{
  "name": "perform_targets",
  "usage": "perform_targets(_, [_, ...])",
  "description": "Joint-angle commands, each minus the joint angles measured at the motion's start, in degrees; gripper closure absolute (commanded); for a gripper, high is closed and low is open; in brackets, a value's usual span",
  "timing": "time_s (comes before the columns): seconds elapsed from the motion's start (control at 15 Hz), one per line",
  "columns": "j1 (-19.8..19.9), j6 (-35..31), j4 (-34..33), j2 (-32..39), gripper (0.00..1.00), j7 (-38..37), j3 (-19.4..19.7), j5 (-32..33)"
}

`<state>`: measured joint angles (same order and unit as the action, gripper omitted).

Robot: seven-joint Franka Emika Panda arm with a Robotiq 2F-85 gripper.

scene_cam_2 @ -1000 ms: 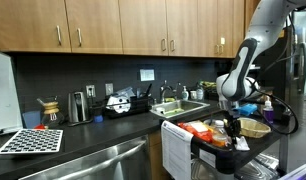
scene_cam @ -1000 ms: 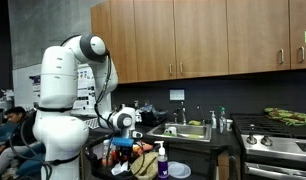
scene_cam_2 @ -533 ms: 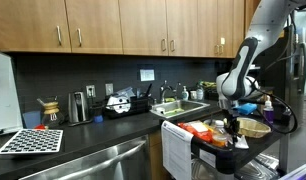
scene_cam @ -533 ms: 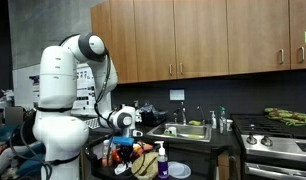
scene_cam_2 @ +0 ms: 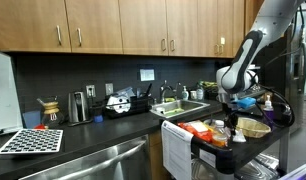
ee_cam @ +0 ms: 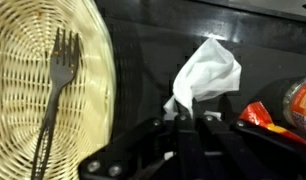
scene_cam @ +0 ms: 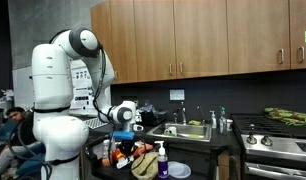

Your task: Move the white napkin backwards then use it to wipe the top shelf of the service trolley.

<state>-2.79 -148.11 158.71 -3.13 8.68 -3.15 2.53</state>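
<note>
Wrist view: napkin (ee_cam: 205, 72) beside wicker basket (ee_cam: 23, 60)

Crumpled white napkin (ee_cam: 205, 72) — soft, papery, woven wicker basket (ee_cam: 18, 60), matt black fork (ee_cam: 55, 85), glossy black shelf (ee_cam: 143, 55), wooden cabinets (scene_cam: 193, 40)

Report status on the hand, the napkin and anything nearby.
Hand shut on white napkin. Napkin bunched, pinched at one end, over the dark shelf. Wicker basket with fork in it, orange packet opposite.

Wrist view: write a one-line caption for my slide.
Gripper pinches the white napkin over the dark shelf, beside a wicker basket holding a black fork.
</note>
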Motion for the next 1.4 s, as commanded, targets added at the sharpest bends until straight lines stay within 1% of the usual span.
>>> perform_targets(0.0, [0.6,5.4,1.2,-7.1,0.99,1.4,1.1,0.8])
perform_targets(0.4, [1.6,13.1,1.2,-17.3,0.99,2.8,2.9,3.0])
perform_targets(0.6, [2.0,15.2,0.9,-21.2,0.99,3.7,3.7,4.2])
perform_targets(0.73, [2.2,15.1,0.7,-22.4,0.99,4.3,4.3,4.7])
perform_targets(0.93, [2.7,12.8,0.2,-22.2,0.99,4.5,5.1,5.7])
perform_targets(1.33, [3.8,8.6,-4.7,-17.5,0.99,3.6,5.3,7.7])
